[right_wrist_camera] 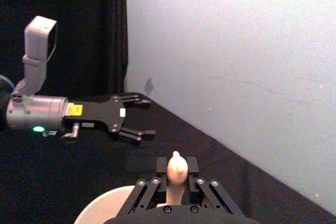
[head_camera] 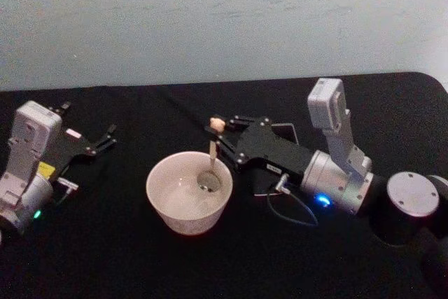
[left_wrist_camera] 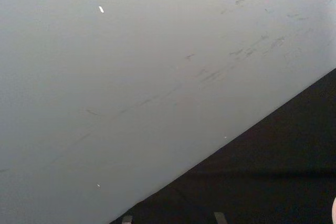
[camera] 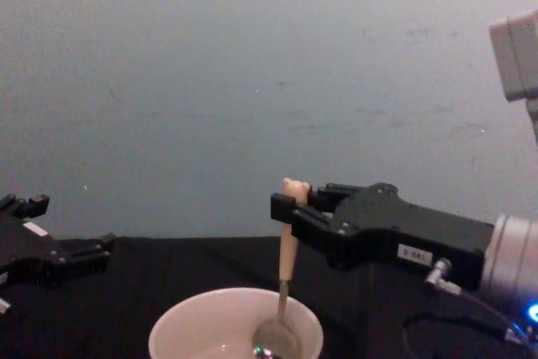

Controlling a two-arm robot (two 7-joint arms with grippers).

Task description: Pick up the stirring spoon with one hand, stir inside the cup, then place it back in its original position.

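Right gripper [head_camera: 215, 131] of mine is pinching the stirring spoon [head_camera: 211, 152] over the cup [head_camera: 183, 220].

I am gripping the beige handle just below its bear head, jaws pressed against it, above the cup's far right rim. The spoon is hanging nearly upright, its metal bowl sitting down inside the cup near the right wall. My left gripper [head_camera: 105, 139] is held above the black table [head_camera: 105, 257] well left of the cup, fingers spread and holding nothing. The dark grey holder [head_camera: 289, 134] is standing right of the cup, mostly hidden beneath my right arm.
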